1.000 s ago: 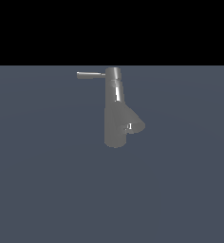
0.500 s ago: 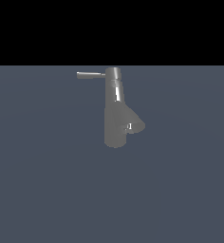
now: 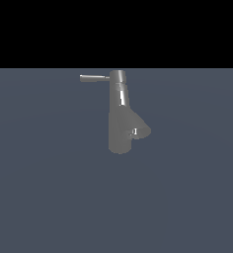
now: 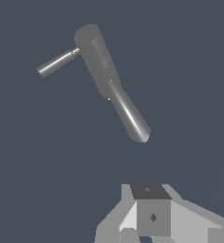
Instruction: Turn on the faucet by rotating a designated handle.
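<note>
The grey metallic faucet (image 3: 120,118) stands upright on the dark floor in the exterior view, with its stubby spout (image 3: 140,131) angled toward the exterior view's right. From the top cap the thin handle (image 3: 94,78) sticks out sideways toward the exterior view's left. The wrist view looks down on the faucet (image 4: 102,64), and the handle (image 4: 57,62) juts from its cap. My gripper (image 4: 152,213) shows only as grey blocks at that picture's edge, well apart from the faucet. How its jaws stand is unclear. No part of the arm appears in the exterior view.
A flat dark blue-grey floor (image 3: 49,197) spreads around the faucet, and a black band fills the background behind it. Nothing else is visible.
</note>
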Robot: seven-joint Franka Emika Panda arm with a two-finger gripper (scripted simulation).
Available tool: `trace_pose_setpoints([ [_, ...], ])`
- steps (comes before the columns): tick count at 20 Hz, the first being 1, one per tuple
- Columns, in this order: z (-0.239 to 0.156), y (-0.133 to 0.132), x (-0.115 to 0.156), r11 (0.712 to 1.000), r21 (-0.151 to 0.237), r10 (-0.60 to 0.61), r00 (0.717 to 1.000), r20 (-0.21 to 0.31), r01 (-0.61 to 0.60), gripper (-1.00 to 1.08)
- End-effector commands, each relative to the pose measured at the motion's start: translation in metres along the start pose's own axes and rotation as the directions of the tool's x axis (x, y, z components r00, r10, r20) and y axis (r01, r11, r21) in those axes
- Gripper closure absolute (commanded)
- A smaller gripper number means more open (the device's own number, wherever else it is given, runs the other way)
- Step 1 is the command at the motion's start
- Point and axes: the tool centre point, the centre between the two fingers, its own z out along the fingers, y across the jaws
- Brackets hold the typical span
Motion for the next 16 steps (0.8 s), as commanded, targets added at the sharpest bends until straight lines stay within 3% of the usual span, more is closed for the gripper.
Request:
trace_pose_setpoints([
  [1,0.006,-0.009,0.015,0.998,0.003,0.061,0.998,0.005,-0.061,1.08],
  [8,0.026,-0.035,0.056,0.973,-0.001,0.231,0.973,0.012,-0.231,1.08],
  [16,0.058,-0.065,0.1,0.909,-0.017,0.417,0.909,0.005,-0.417,1.08],
])
